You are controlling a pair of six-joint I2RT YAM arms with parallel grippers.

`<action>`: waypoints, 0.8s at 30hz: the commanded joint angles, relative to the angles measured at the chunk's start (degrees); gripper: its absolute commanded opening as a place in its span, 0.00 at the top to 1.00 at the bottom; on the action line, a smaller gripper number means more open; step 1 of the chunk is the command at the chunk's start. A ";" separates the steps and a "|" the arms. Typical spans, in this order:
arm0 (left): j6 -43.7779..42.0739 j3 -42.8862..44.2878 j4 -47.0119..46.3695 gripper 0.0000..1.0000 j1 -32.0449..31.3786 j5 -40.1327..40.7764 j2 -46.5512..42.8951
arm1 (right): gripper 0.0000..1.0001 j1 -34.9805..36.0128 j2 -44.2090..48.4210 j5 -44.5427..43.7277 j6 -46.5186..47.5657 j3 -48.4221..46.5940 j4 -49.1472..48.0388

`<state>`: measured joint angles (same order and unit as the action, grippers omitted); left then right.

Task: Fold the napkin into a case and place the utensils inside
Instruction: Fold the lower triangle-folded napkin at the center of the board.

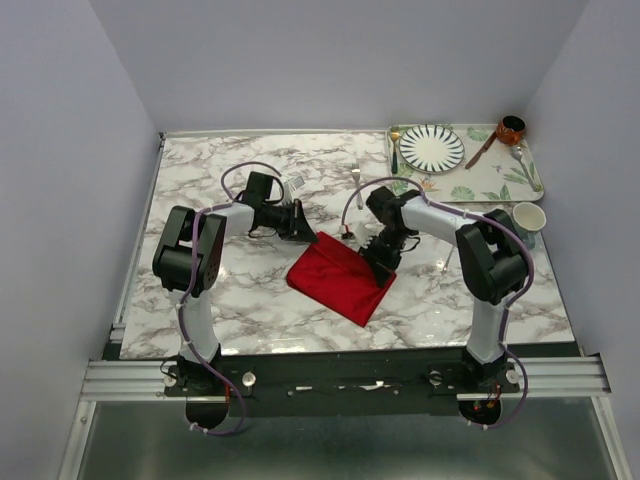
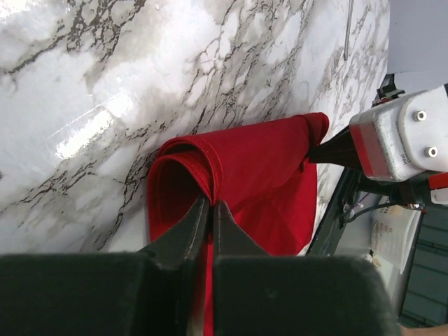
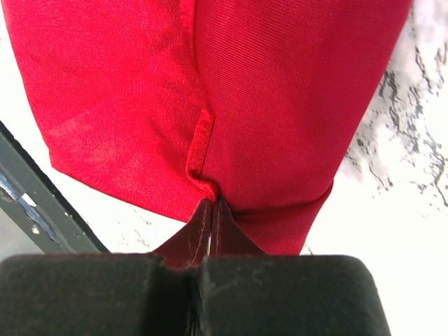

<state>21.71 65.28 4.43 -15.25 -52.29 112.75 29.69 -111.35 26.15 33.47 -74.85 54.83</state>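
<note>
The napkin point(image 1: 338, 282) lies folded in the middle of the desk point(image 1: 240, 300). It is soft, light and creased. I judge it will sag and slide on the smooth marble, so hems and corners are the best places to hold it. My left hand point(image 2: 210, 204) is pinched together on the rolled fold at its 11 o'clock corner. My right hand point(image 3: 212, 204) is clamped on a hem at its 2 o'clock side. The fork point(image 1: 356, 178) lies apart at 12 o'clock. There is open room at 9 o'clock, but the tray point(image 1: 530, 188) and the cup point(image 1: 528, 216) crowd 2 o'clock.
</note>
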 commanded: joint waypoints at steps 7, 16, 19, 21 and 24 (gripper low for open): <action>1.84 2.05 11.20 1.00 -0.14 1.14 -3.32 | 0.99 0.10 6.14 -0.40 2.39 -0.03 4.23; 0.70 3.19 17.80 1.00 -0.05 4.30 -4.03 | 0.99 0.10 7.38 1.09 2.56 2.77 4.24; 0.35 3.10 17.81 1.00 -0.05 5.36 -3.41 | 0.99 0.19 6.85 1.18 1.42 4.53 2.14; 0.26 3.37 17.63 1.00 -0.05 5.71 -2.36 | 0.99 0.10 5.62 1.01 0.81 4.71 0.99; -0.97 4.68 18.07 1.00 -0.05 6.85 -0.52 | 0.99 0.19 3.34 0.83 -0.60 4.27 -0.68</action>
<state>22.68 67.20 20.93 -15.55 -48.77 110.52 29.69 -105.51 26.70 34.54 -71.02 56.14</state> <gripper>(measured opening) 0.012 0.015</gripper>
